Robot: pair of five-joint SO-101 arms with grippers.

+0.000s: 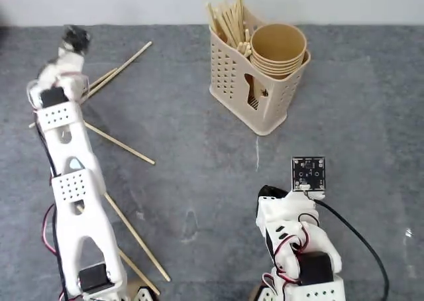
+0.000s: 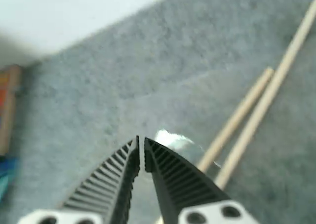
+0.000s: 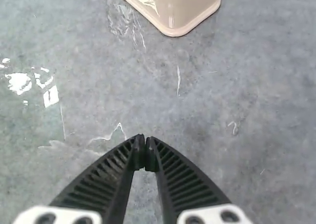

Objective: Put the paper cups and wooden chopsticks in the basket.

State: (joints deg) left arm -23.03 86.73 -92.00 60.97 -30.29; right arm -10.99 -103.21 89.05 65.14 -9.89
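Note:
A beige perforated basket [image 1: 238, 82] stands at the back centre, holding a stack of paper cups [image 1: 278, 46] and a bundle of wooden chopsticks [image 1: 228, 19]. More chopsticks lie on the grey mat: a pair [image 1: 119, 69] at the back left, one [image 1: 119, 144] beside the left arm, and others [image 1: 136, 238] near the front. My left gripper [image 2: 140, 141] is shut and empty, just to the side of the pair of chopsticks [image 2: 261, 105]; from above, the left gripper [image 1: 71, 41] sits at the far left. My right gripper [image 3: 144, 139] is shut on nothing, low over the mat in front of the basket [image 3: 170, 7].
The grey mat [image 1: 199, 201] covers the table, with open room between the two arms. A pale wall runs along the back edge. The right arm's camera board [image 1: 309, 173] sits in front of the basket. A coloured object [image 2: 7, 115] lies beyond the mat's edge.

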